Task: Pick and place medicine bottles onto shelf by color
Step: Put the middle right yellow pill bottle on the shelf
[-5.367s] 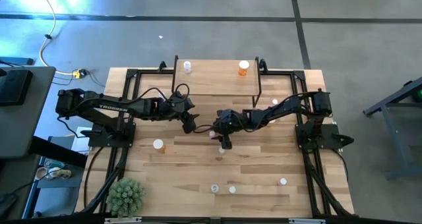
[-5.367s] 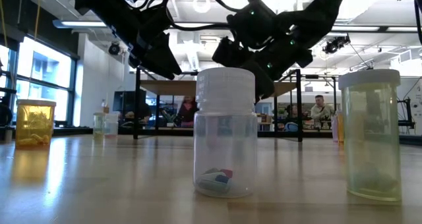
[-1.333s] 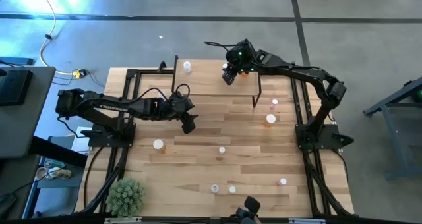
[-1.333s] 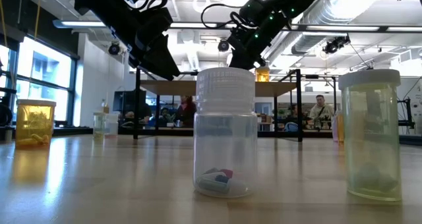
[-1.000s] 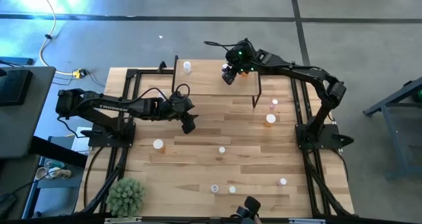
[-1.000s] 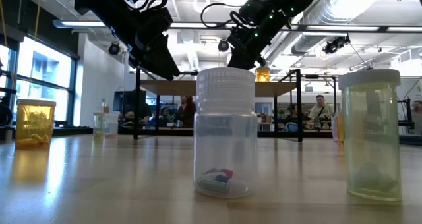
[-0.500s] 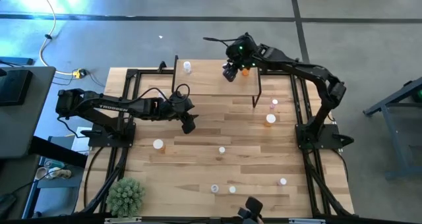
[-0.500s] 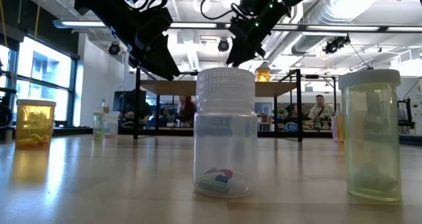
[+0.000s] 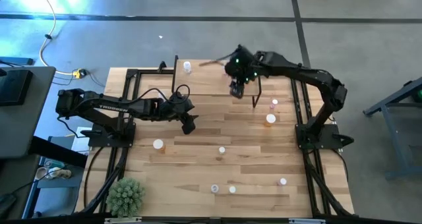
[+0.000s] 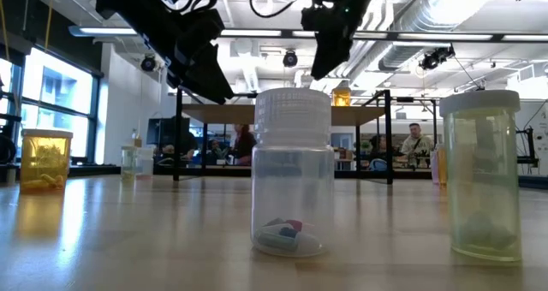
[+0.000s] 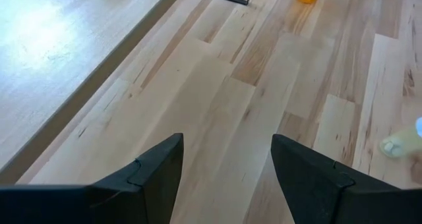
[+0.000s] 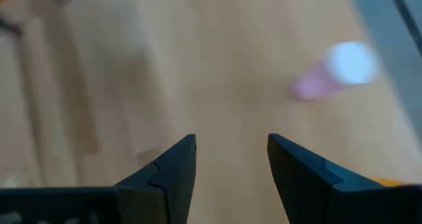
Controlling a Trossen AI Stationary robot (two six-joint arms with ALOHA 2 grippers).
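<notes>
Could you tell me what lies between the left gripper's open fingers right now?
Nothing but bare tabletop shows between the left gripper's fingers in the left wrist view.

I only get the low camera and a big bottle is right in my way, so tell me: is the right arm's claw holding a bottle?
Observer: No. In its wrist view the right gripper is open and empty.
Operator: Where is it, then?
Observer: Seen from above, it hangs over the front edge of the shelf, toward the shelf's right end.
Operator: What about the other claw?
Observer: The left gripper is open and empty too, over the tabletop in front of the shelf's left end.
</notes>
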